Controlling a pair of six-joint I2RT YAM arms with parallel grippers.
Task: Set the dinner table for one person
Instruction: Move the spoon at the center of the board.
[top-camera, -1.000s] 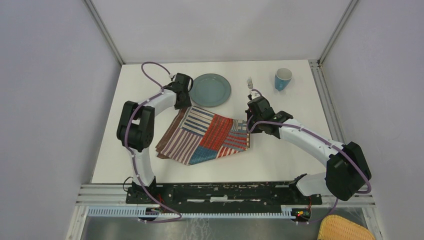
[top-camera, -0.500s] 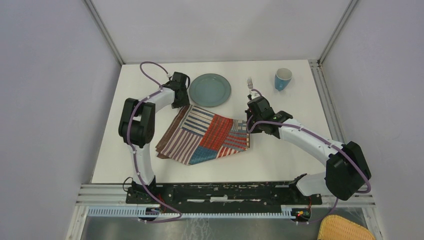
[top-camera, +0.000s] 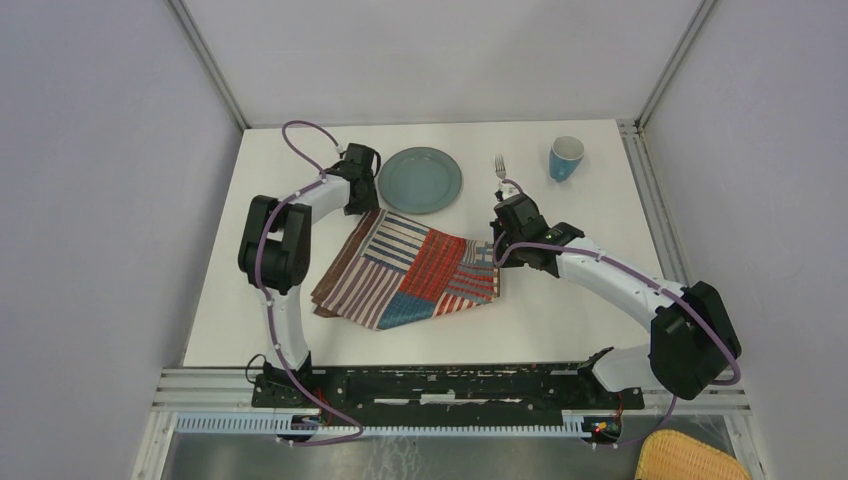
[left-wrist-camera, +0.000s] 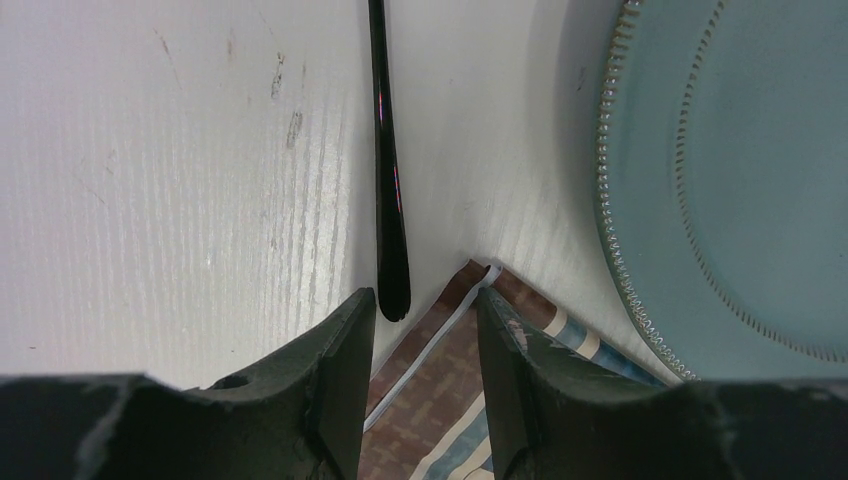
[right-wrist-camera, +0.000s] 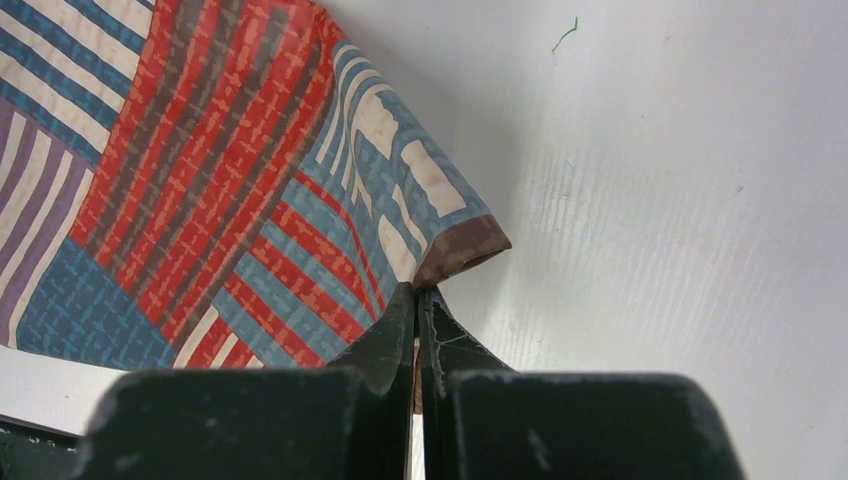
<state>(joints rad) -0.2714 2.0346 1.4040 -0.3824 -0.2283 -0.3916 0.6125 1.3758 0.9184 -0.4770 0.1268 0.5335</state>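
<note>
Since a second ago the left arm (top-camera: 275, 250) has shifted its elbow a little to the right in the overhead view. The right arm (top-camera: 620, 285), the cloth and the crockery lie as they did.

The dinner table (top-camera: 570, 320) fills the middle of that view. It is a white matte top with metal rails along its right and near edges. Close up in the left wrist view it shows faint scuffs and dark smudges. Pale lilac-grey walls rise at the left, top and right of the frame.

A striped patchwork placemat (top-camera: 410, 268) lies skewed, left of centre on the table. The right gripper (right-wrist-camera: 417, 300) has its fingers pressed together on the brown hem at the placemat's right corner, which curls up off the surface. The left gripper (left-wrist-camera: 420, 300) hangs at the placemat's upper corner with its fingers spread, and the cloth shows in the gap between them.

A teal plate (top-camera: 420, 180) sits just above that corner. A slender black handle (left-wrist-camera: 388, 200) runs from the top of the left wrist frame to just ahead of the left finger. Which utensil it belongs to cannot be told, and the arm covers it from above.

A fork (top-camera: 499, 166) lies right of the plate, its lower end under the right wrist. A blue cup (top-camera: 566, 158) stands at the upper right. A yellow woven object (top-camera: 690, 460) shows in the lower right corner, off the table.
</note>
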